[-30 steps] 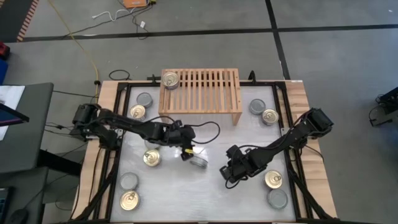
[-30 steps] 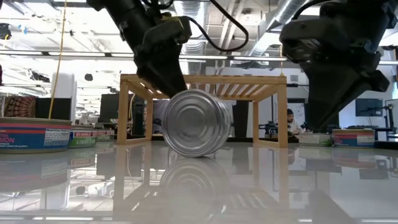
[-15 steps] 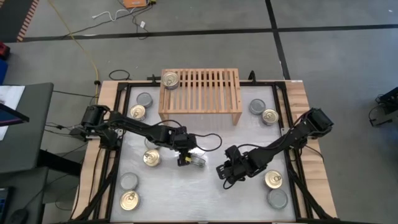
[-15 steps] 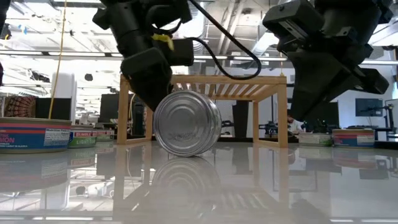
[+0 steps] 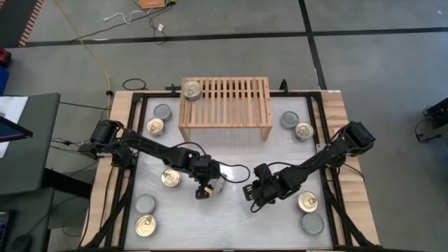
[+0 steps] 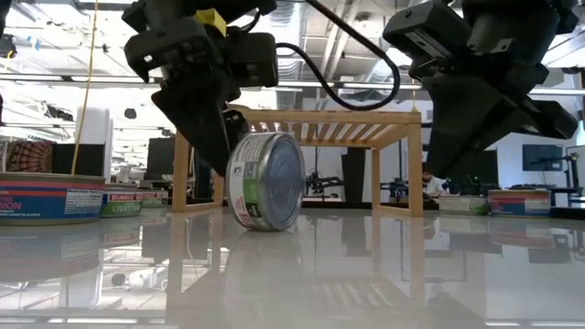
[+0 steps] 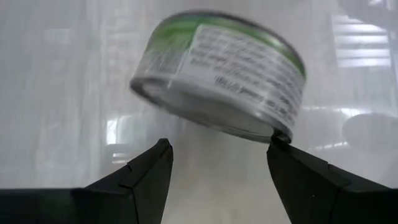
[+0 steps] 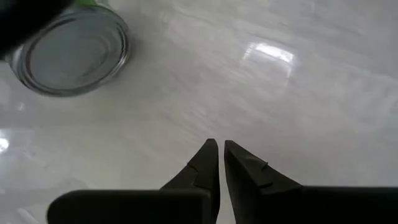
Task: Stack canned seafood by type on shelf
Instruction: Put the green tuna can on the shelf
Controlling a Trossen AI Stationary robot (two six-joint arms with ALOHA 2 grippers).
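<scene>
Tins on the bench (image 5: pixel 231 224) number ten by my count from above, lying flat: five gold-topped, five grey-topped. One more gold-topped tin (image 5: pixel 191 89) sits on the shelf (image 5: pixel 225 103), at its back left corner. A twelfth, the green-label can (image 6: pixel 267 181), stands on its edge near the bench's middle. My left arm stretches low across the bench; its left pincer (image 7: pixel 217 158) has fingers apart, beside that can. My right pincer (image 8: pixel 220 163) hovers nearby, fingers nearly together, empty.
</scene>
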